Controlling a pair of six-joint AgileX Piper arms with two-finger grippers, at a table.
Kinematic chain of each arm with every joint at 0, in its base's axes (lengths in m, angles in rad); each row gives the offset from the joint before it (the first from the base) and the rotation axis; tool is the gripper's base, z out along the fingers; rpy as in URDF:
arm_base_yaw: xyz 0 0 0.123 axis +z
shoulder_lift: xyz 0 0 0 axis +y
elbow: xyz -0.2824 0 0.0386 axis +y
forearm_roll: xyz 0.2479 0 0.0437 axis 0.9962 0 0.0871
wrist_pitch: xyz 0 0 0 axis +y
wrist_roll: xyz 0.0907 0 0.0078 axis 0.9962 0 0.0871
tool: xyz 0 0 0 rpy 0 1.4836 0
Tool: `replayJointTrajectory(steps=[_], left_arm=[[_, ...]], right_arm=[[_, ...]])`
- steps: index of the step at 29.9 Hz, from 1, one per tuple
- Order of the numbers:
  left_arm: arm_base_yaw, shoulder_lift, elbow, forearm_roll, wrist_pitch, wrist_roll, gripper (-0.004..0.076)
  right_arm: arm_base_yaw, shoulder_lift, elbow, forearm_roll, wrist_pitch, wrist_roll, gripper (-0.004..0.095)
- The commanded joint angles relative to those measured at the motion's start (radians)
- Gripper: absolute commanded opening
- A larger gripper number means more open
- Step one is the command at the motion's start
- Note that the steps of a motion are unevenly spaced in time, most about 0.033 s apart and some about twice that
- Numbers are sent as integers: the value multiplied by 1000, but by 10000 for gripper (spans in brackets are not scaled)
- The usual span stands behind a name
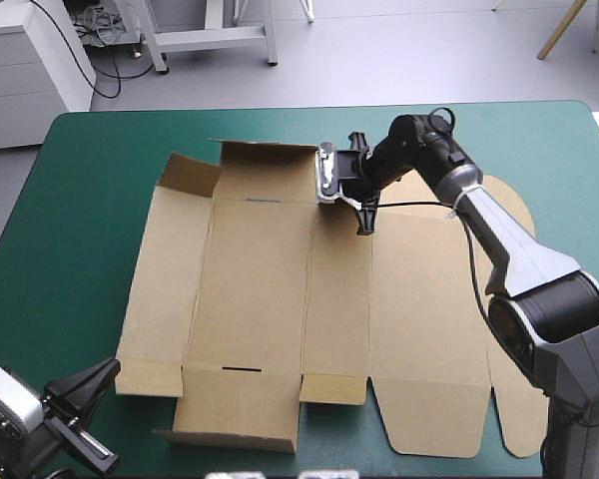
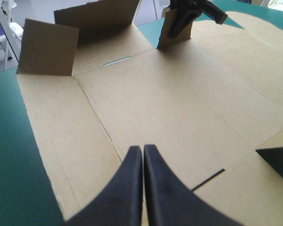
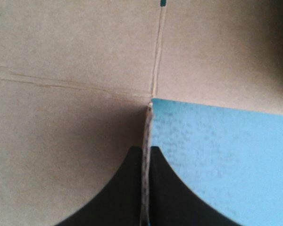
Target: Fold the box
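Seen from the high view, the brown box [image 1: 260, 299] is a cut sheet spread over the bench [image 1: 70, 170]. It is mostly flat, with two flaps at its far edge standing up. The right tool [image 1: 363, 212] reaches to that far edge and pinches a small flap, which I judge it means to raise into a wall. The left tool [image 1: 102, 376] sits off the sheet, just beside its near left corner, probably kept free for another flap. In the left wrist view the left tool [image 2: 142, 155] is clenched on nothing. The creased panels stretch ahead of it, and the right tool [image 2: 181, 21] far ahead holds its little flap upright. In the right wrist view the right tool [image 3: 146, 149] is clamped on the board's thin edge, with brown board ahead and to one side of it and teal-green cover [image 3: 226, 160] to the other.
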Motion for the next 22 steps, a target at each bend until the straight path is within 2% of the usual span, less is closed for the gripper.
replayJointTrajectory(steps=[1, 6, 11, 14, 20, 22], left_arm=[[-3, 14, -32, -10, -89, -11, -10], [-3, 14, -32, -41, -93, -11, -10], [-3, 14, -32, -42, -93, -11, -10], [-3, 14, -32, -42, -94, -11, -10], [-3, 14, -32, -42, -80, -11, -10], [-3, 14, -32, -28, -74, -6, -10]], right_arm=[[50, -49, -38, 29, -73, -60, -20], [85, -33, -38, 26, -162, -57, -18], [87, -23, -38, 25, -169, -57, 35], [87, -23, -38, 25, -169, -43, 116], [87, -39, -38, 17, -167, 135, 441], [87, -60, -38, 14, -167, 198, 487]])
